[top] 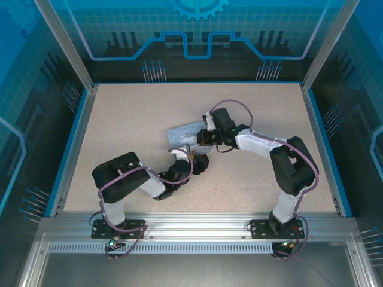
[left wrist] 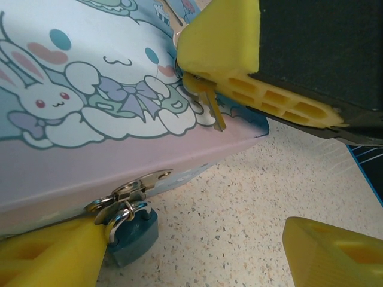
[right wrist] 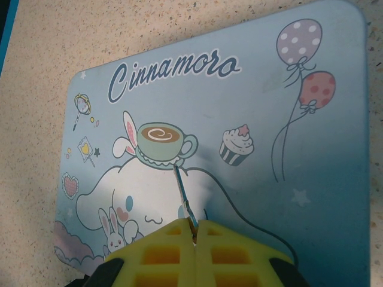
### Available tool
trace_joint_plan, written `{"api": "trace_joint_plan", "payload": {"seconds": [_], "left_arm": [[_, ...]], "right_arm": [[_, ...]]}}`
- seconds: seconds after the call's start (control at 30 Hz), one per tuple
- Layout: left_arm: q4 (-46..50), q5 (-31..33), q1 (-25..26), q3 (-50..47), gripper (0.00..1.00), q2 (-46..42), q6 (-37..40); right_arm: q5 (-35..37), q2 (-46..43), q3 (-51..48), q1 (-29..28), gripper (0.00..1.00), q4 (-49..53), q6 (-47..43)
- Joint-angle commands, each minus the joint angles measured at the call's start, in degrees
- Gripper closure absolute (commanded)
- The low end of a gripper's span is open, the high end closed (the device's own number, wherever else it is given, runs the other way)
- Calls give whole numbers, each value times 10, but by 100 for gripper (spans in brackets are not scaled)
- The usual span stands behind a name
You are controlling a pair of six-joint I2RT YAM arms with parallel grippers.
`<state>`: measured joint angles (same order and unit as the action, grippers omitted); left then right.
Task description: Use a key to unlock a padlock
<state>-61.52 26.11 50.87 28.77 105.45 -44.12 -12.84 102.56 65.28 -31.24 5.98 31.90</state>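
Observation:
The blue-teal padlock (left wrist: 133, 234) hangs by its metal shackle from the hasp (left wrist: 128, 190) on the front of the cartoon-print tin (left wrist: 90, 113). It hangs clear of the table. My left gripper (left wrist: 194, 242) is open, and its left finger (left wrist: 51, 256) sits right beside the padlock. The other finger (left wrist: 335, 251) is far to the right. My right gripper (right wrist: 194, 232) is shut on the thin key (right wrist: 184, 194), whose blade sticks out over the tin's lid (right wrist: 251, 89). In the left wrist view the key (left wrist: 212, 110) points down from the right gripper's fingers (left wrist: 221, 42).
The tin (top: 184, 131) lies mid-table with both grippers meeting at its near edge, left gripper (top: 192, 160) and right gripper (top: 202, 137). Bare speckled tabletop (top: 119, 119) surrounds it, bounded by a blue rim (top: 76, 137) and enclosure posts.

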Motion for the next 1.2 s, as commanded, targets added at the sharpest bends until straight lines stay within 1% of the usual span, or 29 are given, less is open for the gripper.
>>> {"api": "trace_joint_plan", "payload": {"seconds": [0.0, 0.2, 0.37, 0.53, 0.63, 0.73, 1.07, 1.17], "left_arm": [[5, -4, -6, 17, 23, 14, -30], [48, -7, -8, 28, 23, 17, -40], [40, -6, -11, 29, 25, 24, -46], [37, -2, -13, 36, 24, 38, -47], [23, 0, -15, 36, 27, 47, -48], [18, 0, -17, 36, 34, 47, -44], [27, 14, -18, 32, 75, 40, -38], [27, 18, -18, 31, 84, 35, -31]], "right_arm": [[2, 17, -5, -10, 100, 40, -9], [1, 18, -6, -10, 100, 43, -9], [-1, 17, -10, -10, 100, 38, -8], [-2, 17, -11, -10, 100, 35, -7], [-3, 17, -11, -10, 100, 35, -8], [-3, 17, -11, -10, 100, 35, -8], [-6, 15, -13, -10, 100, 31, -8], [-5, 14, -14, -10, 100, 29, -8]]}}
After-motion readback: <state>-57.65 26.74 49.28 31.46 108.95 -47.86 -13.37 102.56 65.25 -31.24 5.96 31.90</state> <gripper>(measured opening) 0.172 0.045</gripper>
